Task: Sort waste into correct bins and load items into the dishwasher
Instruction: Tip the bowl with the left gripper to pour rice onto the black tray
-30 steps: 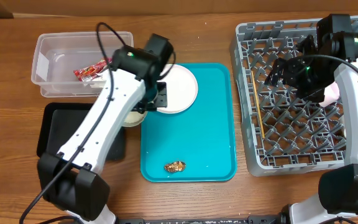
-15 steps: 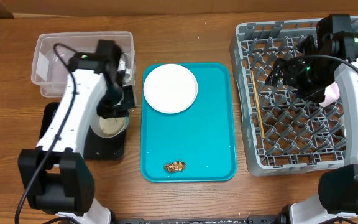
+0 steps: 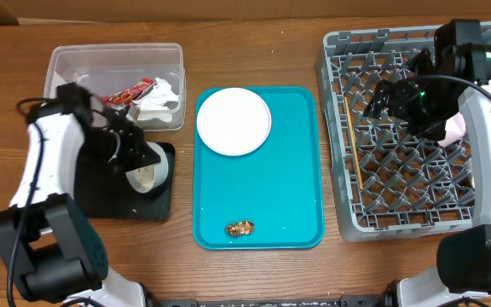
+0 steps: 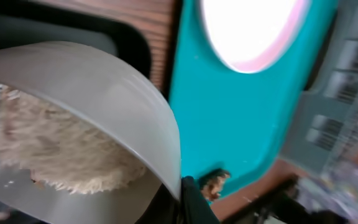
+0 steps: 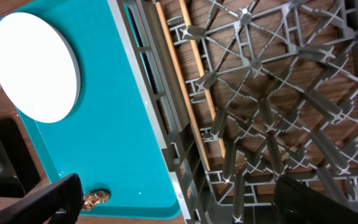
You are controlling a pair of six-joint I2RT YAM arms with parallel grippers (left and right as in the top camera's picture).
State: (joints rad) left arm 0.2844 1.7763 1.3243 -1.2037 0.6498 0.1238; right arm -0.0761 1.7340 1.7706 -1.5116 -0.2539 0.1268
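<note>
My left gripper (image 3: 141, 159) is shut on the rim of a white bowl (image 3: 147, 174) with rice in it, held tilted over the black tray (image 3: 92, 198). In the left wrist view the bowl (image 4: 98, 87) fills the left of the frame, with rice (image 4: 48, 146) clinging inside. The clear tub (image 3: 113, 55) holds the red wrapper (image 3: 129, 94) and the white napkin (image 3: 160, 104). The plate (image 3: 233, 121) and the brown scrap (image 3: 240, 228) lie on the teal tray (image 3: 271, 188). My right gripper (image 3: 392, 95) is open and empty above the grey dish rack (image 3: 399, 183), where chopsticks (image 3: 354, 141) lie.
A pink cup (image 3: 456, 128) shows in the rack behind my right arm. The right wrist view shows the plate (image 5: 36, 68), the scrap (image 5: 96, 197), the chopsticks (image 5: 188, 93) and the rack's pegs (image 5: 278, 112). A few rice grains lie on the black tray.
My left arm has carried the bowl leftward from the teal tray's edge to over the black tray and tilted it. The tub's wrapper and napkin now show. The right arm has not moved.
</note>
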